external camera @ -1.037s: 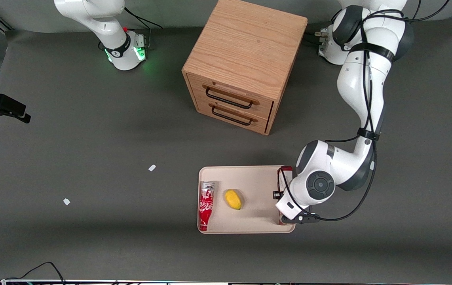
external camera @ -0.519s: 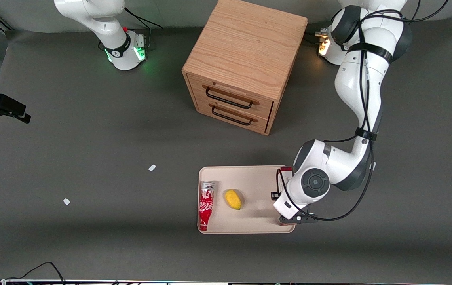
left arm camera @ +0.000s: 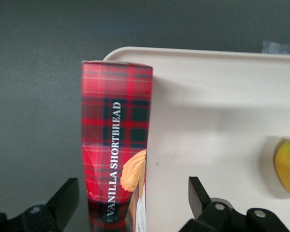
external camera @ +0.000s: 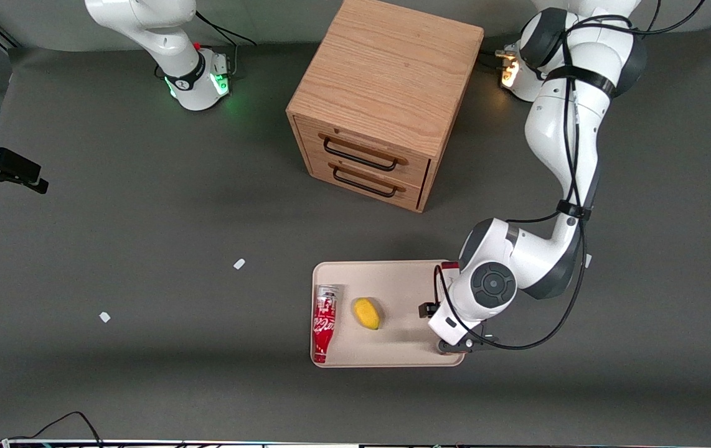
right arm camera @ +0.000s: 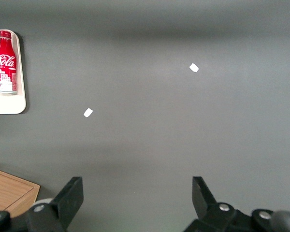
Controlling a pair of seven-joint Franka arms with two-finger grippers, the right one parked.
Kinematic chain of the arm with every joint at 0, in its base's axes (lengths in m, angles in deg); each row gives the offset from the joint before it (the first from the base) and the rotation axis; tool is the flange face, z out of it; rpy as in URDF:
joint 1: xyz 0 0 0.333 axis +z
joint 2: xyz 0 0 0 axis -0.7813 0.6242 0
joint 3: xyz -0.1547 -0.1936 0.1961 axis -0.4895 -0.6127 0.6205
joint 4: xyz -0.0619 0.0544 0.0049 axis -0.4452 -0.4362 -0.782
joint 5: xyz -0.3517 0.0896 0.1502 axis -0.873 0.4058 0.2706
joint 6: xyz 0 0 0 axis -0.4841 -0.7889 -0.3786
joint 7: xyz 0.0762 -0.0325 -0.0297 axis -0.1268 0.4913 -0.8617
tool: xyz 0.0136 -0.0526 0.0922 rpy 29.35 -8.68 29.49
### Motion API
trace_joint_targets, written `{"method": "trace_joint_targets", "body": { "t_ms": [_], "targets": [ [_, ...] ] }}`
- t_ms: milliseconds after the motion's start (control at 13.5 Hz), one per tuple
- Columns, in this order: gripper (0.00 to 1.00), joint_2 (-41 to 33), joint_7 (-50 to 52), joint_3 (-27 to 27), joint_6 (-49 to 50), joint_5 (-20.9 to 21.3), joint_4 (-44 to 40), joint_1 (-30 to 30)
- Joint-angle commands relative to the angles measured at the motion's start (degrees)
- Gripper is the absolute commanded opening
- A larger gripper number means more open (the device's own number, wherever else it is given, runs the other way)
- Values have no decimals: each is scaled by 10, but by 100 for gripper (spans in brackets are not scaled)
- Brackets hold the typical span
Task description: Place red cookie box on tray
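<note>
The hand [left arm camera: 130, 198] hangs above the red cookie box [left arm camera: 116, 145], fingers [left arm camera: 65, 198] spread wide with clear gaps either side of the carton. The box lies along the tray's [external camera: 393, 280] edge at the working arm's end, apparently just inside the rim. A yellow fruit [external camera: 367, 313] and a red soda bottle [external camera: 324, 323] also lie on the tray.

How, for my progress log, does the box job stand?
Done: the box seems set on the tray, along its rim. In hand: the open hand straddles it without touching. Left: probably only lifting the hand clear.
</note>
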Motion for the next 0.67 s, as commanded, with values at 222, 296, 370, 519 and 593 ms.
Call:
{"method": "trace_joint_targets", "body": {
  "t_ms": [222, 296, 370, 519, 593],
  "targets": [
    [100, -69, 35, 5, 19, 2, -1, -2],
    [100, -100, 33, 4, 30, 1, 22, 5],
    [100, -136, 31, 3, 37, -4, 49, 23],
    [100, -213, 29, 4, 69, -61, 90, 45],
    [100, -245, 23, 4, 108, -69, 98, 64]
  ]
}}
